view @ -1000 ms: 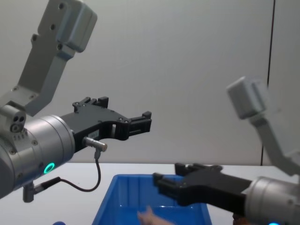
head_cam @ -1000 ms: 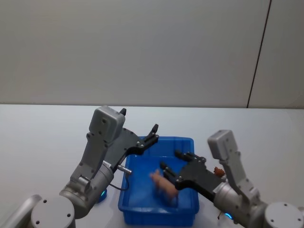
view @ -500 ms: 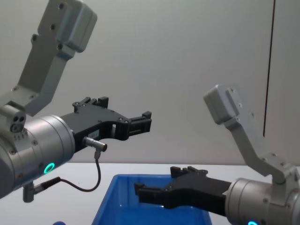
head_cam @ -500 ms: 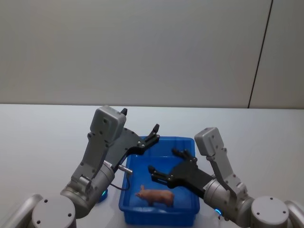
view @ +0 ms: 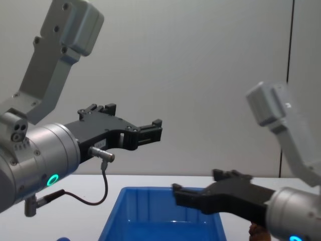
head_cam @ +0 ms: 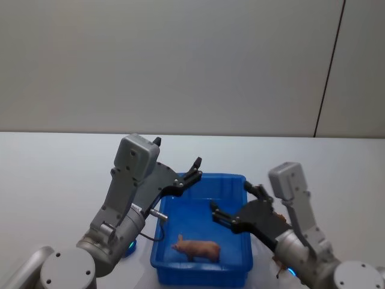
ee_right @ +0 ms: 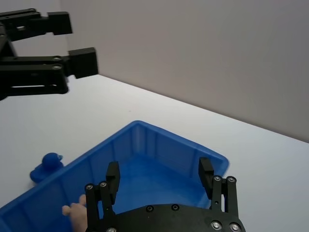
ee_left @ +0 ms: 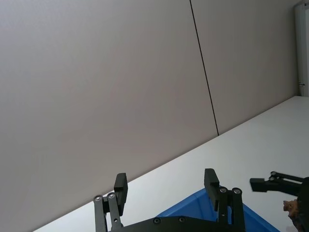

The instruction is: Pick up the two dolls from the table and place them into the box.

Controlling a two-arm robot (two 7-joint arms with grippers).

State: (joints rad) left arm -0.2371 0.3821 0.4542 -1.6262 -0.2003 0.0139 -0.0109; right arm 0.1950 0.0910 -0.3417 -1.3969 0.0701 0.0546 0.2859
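A pale pink doll (head_cam: pixel 195 247) lies on its side on the floor of the blue box (head_cam: pixel 225 177), near the front wall. My right gripper (head_cam: pixel 230 200) hovers open and empty above the box's right half; the right wrist view shows its fingers spread over the box (ee_right: pixel 140 125) and part of the pink doll (ee_right: pixel 75 211). A blue doll (ee_right: pixel 47 163) sits on the table just outside the box's left wall. A dark brown doll (ee_left: pixel 292 207) lies on the table past the box's right side. My left gripper (head_cam: pixel 195 168) hangs open above the box's back left corner.
The box stands on a white table (head_cam: pixel 54 174) that runs back to a grey wall. A cable (view: pixel 95 198) loops under the left wrist. Open tabletop lies to the far left and far right of the box.
The pink doll dropped from the right gripper and came to rest on the box floor. The right arm swung left over the box, then back right. The left arm stayed still.
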